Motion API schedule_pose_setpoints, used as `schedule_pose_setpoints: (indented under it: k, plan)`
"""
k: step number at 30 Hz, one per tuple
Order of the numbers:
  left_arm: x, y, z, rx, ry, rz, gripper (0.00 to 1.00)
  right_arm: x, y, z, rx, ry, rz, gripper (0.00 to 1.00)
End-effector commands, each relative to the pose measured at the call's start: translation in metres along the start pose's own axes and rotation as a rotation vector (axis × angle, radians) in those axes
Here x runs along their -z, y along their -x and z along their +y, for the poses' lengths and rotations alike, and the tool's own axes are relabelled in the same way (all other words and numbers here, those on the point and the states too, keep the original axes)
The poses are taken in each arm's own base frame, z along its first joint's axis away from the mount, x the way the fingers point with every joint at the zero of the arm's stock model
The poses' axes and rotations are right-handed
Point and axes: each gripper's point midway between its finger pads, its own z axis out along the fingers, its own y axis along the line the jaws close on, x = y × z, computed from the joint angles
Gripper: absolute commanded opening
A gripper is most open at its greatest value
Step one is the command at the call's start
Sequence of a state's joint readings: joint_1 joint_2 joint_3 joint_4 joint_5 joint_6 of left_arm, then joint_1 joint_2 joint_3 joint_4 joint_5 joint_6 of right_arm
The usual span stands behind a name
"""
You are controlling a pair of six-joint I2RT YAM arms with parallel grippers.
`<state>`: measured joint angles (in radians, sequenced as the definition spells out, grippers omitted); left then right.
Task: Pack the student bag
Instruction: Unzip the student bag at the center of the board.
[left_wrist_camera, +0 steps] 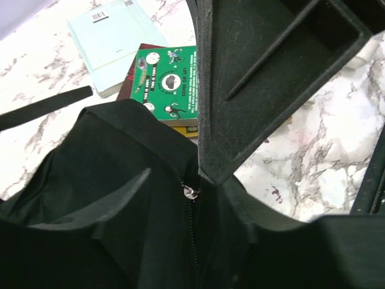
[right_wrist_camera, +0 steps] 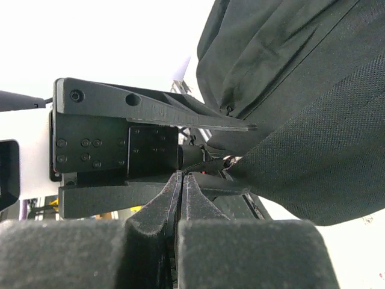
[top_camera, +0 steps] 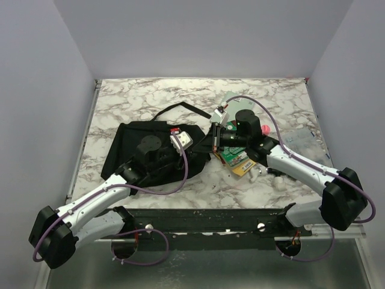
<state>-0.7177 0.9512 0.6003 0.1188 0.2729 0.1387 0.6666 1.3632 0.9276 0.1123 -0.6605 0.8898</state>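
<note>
The student bag (top_camera: 126,141) is a black fabric backpack lying left of centre on the marble table; it fills the bottom of the left wrist view (left_wrist_camera: 108,150). A zip with a silver slider (left_wrist_camera: 191,192) runs up its middle. My left gripper (top_camera: 179,142) rests on the bag's right part, and in its own view (left_wrist_camera: 192,201) it is open with the zip between its jaws. My right gripper (top_camera: 212,137) is at the bag's right edge, and in its own view (right_wrist_camera: 182,176) it is shut on a thin bit of the bag by the zip. Its tip (left_wrist_camera: 207,173) meets the bag just above the slider.
A green book (top_camera: 231,158) lies on a stack right of the bag, also in the left wrist view (left_wrist_camera: 168,78). A pale green book (top_camera: 233,99) lies behind it. A loose black strap (top_camera: 174,108) trails behind the bag. A pink object (top_camera: 265,129) and clear packet (top_camera: 301,141) lie at right.
</note>
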Motion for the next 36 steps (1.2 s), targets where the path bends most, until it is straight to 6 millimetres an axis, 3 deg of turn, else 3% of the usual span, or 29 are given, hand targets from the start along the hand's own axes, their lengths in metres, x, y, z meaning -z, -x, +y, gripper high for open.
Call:
schedule_pose_setpoints:
  k: [1,8,11,16,19,23,28,36]
  plan:
    - [-0.008,0.031,-0.005,-0.014,-0.047,-0.091,0.38,0.008,0.0,0.022,0.039,0.073,-0.01,0.01]
    - [-0.012,0.033,-0.012,0.027,-0.095,-0.092,0.0,0.005,-0.002,0.008,0.04,0.024,-0.004,0.01]
    - [-0.013,0.032,-0.012,0.058,-0.092,-0.086,0.0,0.005,0.001,-0.002,0.045,-0.031,-0.02,0.04]
    - [-0.015,0.025,-0.008,0.081,-0.068,-0.059,0.0,0.025,0.015,-0.036,0.12,-0.292,-0.101,0.46]
    - [-0.015,0.023,-0.004,0.117,-0.041,-0.046,0.0,0.035,0.015,-0.055,0.128,-0.398,-0.124,0.58]
    - [-0.018,0.023,-0.002,0.196,-0.018,-0.022,0.0,0.039,-0.002,-0.075,0.074,-0.403,-0.157,0.62]
    - [-0.029,0.015,0.005,0.333,0.036,0.072,0.0,0.038,-0.02,-0.078,0.036,-0.275,-0.244,0.65]
    - [-0.056,-0.039,0.001,0.648,0.101,0.372,0.0,0.031,-0.026,-0.086,0.048,-0.232,-0.306,0.71]
